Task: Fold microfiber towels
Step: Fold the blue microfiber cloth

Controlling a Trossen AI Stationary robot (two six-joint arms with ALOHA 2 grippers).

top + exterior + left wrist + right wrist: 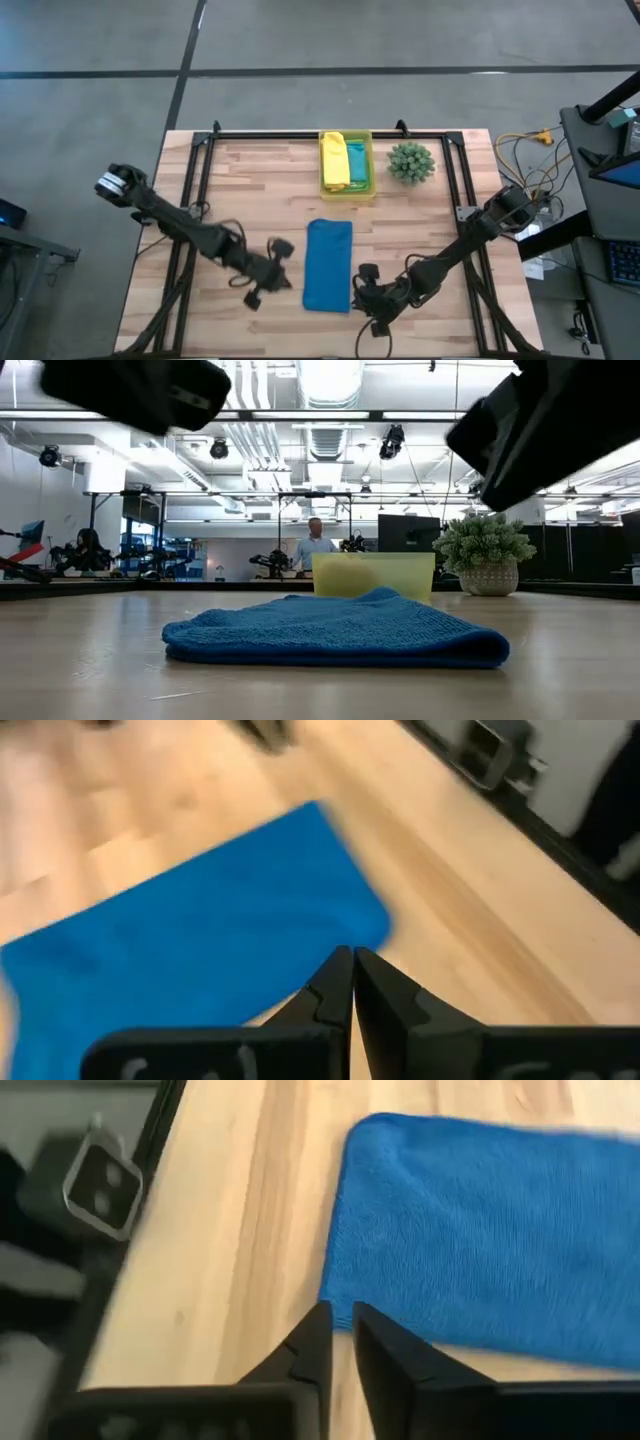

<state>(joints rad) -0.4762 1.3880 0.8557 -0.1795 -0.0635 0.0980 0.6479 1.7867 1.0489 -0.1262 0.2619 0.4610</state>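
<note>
At lower centre of the high view, the blue towel (328, 265) is seen folded into a narrow strip, flanked by the left gripper (272, 279), pinched shut and empty, and the right gripper (367, 297), barely parted, holding nothing. Farther up, yellow and teal towels are stored in the bin (346, 190). Another fold is judged likely. No writing can be read.

Robotics lab – exposed ceiling ducts (330, 420), distant workstations (160, 560).
</note>
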